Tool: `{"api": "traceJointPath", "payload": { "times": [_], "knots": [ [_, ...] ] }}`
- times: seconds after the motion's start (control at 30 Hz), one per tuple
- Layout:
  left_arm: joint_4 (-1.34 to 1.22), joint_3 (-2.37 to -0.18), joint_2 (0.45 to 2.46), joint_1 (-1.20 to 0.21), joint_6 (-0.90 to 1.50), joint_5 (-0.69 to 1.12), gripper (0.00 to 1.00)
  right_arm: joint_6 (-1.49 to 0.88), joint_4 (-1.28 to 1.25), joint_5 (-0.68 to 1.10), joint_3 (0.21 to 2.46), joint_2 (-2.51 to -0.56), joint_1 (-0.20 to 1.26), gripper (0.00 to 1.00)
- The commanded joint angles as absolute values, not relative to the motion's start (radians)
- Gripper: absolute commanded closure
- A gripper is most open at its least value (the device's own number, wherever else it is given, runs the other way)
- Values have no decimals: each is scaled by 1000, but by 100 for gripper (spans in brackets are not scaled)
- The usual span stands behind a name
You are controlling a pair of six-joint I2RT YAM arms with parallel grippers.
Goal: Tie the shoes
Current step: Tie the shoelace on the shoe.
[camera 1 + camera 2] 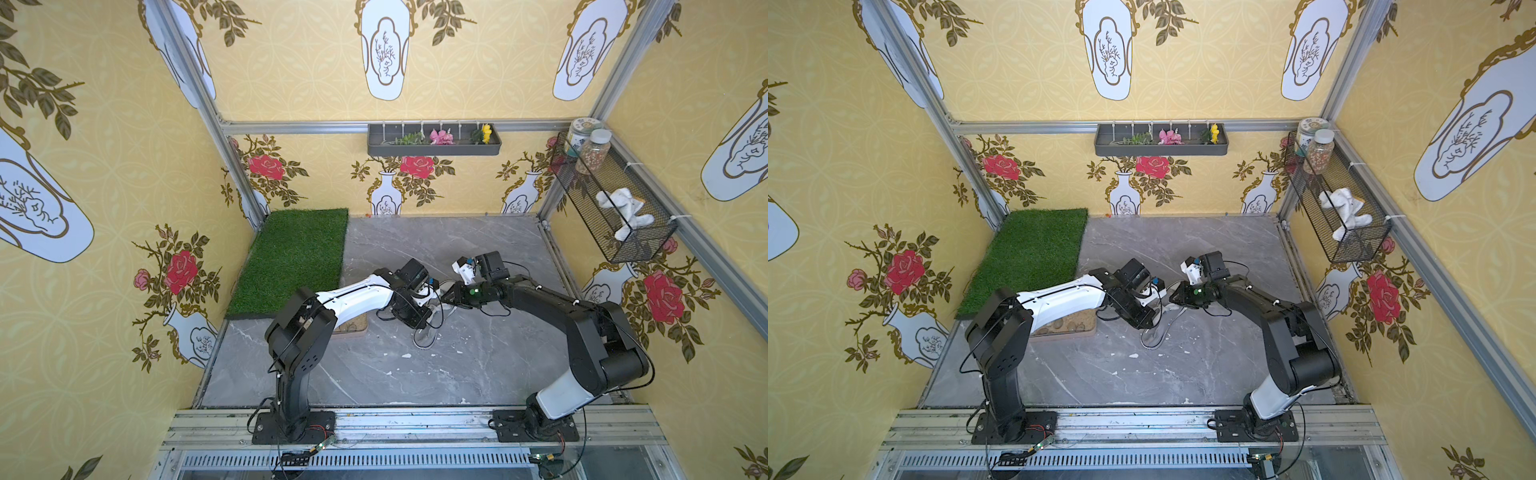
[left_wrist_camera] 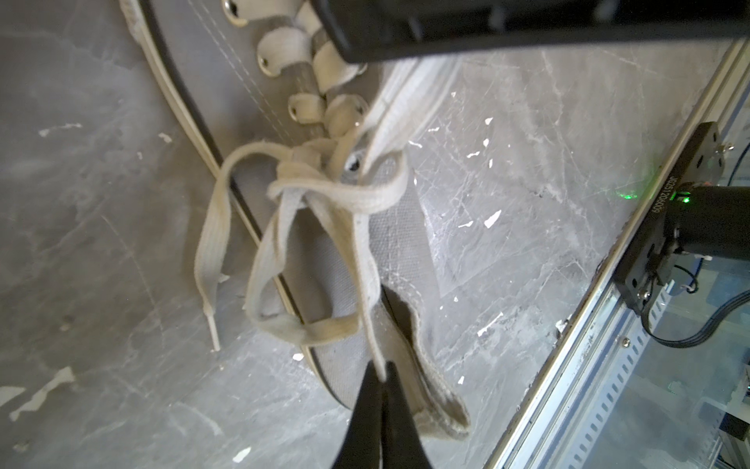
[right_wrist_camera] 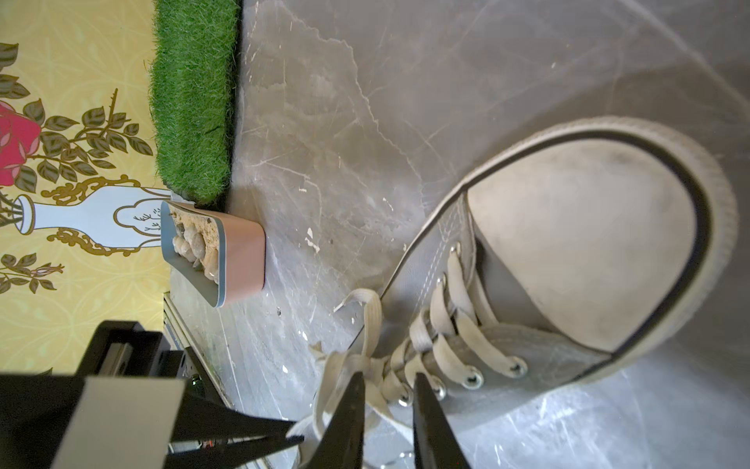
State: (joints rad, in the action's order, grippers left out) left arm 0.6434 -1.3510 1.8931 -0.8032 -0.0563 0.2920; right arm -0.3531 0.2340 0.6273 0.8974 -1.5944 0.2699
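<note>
Pinching a single strand of the laces (image 2: pixel 284 243), the left jaws are closed tight on it just over the open collar of the sneaker (image 2: pixel 235 52). The strand runs up to a loose half-knot. The right jaws stand narrowly parted, one tip on either side of the lace crossing by the uppermost eyelets, gripping nothing that shows. In both top views the sneaker lies at the centre of the frame on the grey table (image 1: pixel 457 249) (image 1: pixel 1204 249), mostly hidden beneath the two wrists.
</note>
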Motion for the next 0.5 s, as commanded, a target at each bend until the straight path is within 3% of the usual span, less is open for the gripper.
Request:
{"api": "traceJointPath", "payload": {
  "times": [0.0,0.47],
  "knots": [
    [646,-1343,1894,-802,-75,299,100,-329,269,652,873,-1569,270,76],
    [650,-1335,1894,-801,-80,290,100,-331,257,643,838,-1569,273,73]
  ]
}}
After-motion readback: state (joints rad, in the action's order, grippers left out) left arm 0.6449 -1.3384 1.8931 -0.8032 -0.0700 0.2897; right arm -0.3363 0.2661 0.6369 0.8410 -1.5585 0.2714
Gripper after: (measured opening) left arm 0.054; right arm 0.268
